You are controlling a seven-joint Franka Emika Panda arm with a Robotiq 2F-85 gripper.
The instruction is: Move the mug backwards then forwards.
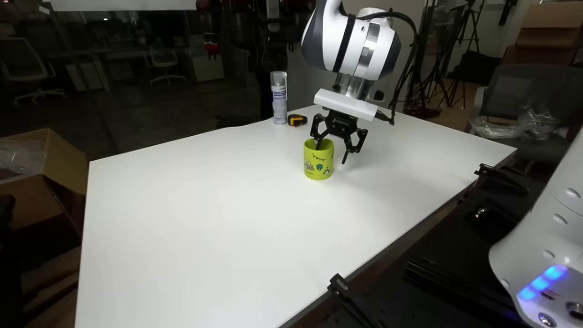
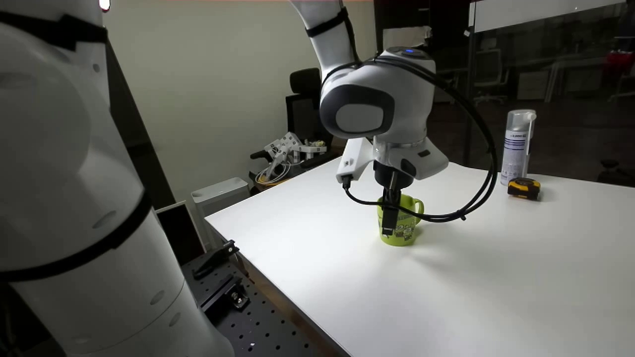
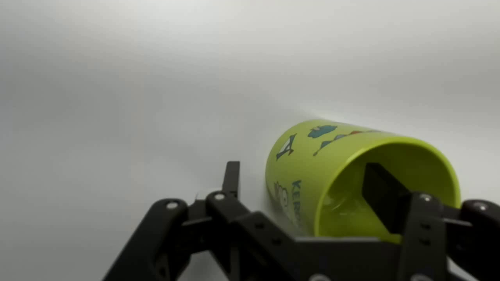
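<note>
The lime mug (image 1: 319, 165) stands upright on the white table in both exterior views (image 2: 406, 232). Its handle shows in an exterior view on the side toward the bottle and is hidden in the wrist view. My gripper (image 1: 330, 155) is open over the mug's rim. In the wrist view, one finger of the gripper (image 3: 303, 163) reaches into the mug (image 3: 308, 166). The other finger is outside, with a gap between it and the mug wall. The inside finger shows no clear contact with the wall. In an exterior view the gripper (image 2: 389, 229) hides part of the mug.
A white bottle with a blue label (image 1: 279, 105) and a yellow-black tape measure (image 1: 297, 120) stand near the table's far edge. Both also show in an exterior view, bottle (image 2: 515, 154) and tape measure (image 2: 524, 188). Black clamps (image 1: 339, 288) sit at the white table's (image 1: 205, 218) robot-side edge.
</note>
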